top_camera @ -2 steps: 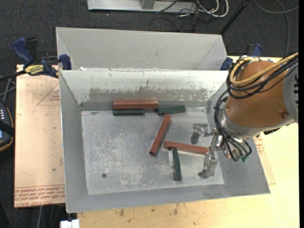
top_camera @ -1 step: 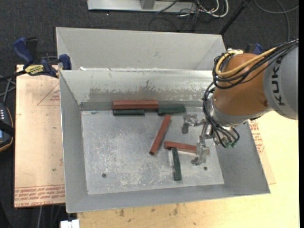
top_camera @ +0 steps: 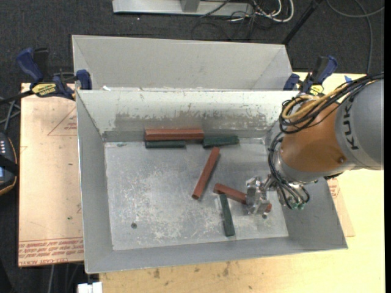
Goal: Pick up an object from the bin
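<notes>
The jaws are low over the floor of the bin [top_camera: 91,182], near its front right corner, at the tip of the arm's metal wrist [top_camera: 255,191]. Whether they are wide or narrow cannot be told, since the wrist and its wiring cover them from above. They sit over the right half of a red-brown stick [top_camera: 229,193], which lies slanted on the floor. Its left end points toward the middle of the bin, and a small bit of its right end shows just past the wrist, toward the right wall. Whether the stick is actually between the jaws cannot be told either.

Just beside that stick, on the front side, lies a dark green stick [top_camera: 227,217]. It runs almost straight from front to back, and its far end meets the red-brown stick near that stick's left end. Another red-brown stick [top_camera: 206,173], about as long as the first, lies tilted further toward the middle of the bin, its near end close to the first one's left end without touching it.

Well apart from these, along the foot of the back wall, lie three more: a long red-brown bar [top_camera: 174,135], a green bar [top_camera: 165,144] pressed against its front side, and another green bar [top_camera: 220,141] at its right end.

Behind the wrist, the arm's orange cover [top_camera: 308,148] and a loop of cables [top_camera: 293,110] hang over the bin's right wall.
</notes>
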Controlling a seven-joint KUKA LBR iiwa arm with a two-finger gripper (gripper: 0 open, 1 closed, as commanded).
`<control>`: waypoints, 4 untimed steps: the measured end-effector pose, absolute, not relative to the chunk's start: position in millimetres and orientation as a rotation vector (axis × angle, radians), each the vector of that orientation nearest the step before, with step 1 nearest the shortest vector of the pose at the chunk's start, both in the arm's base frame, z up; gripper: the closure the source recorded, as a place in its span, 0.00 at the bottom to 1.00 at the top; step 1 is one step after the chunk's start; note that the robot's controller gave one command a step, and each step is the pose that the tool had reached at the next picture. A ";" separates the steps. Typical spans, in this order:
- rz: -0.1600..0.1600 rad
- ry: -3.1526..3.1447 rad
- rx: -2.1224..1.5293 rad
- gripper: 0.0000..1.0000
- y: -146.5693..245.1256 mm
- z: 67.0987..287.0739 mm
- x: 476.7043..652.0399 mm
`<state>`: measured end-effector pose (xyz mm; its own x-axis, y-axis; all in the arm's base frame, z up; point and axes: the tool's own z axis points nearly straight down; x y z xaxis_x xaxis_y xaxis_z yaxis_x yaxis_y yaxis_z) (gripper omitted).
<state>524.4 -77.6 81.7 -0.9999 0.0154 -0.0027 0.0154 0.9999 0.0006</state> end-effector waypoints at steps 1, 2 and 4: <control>0.002 3.141 0.022 0.00 -77.2 81.2 523.9; 0.001 3.140 0.021 1.00 -77.0 81.1 523.9; 0.001 3.141 0.012 1.00 -75.3 81.1 522.8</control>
<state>522.8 -75.3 81.1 -1.0000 0.0075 -0.0002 0.0075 1.0000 0.0003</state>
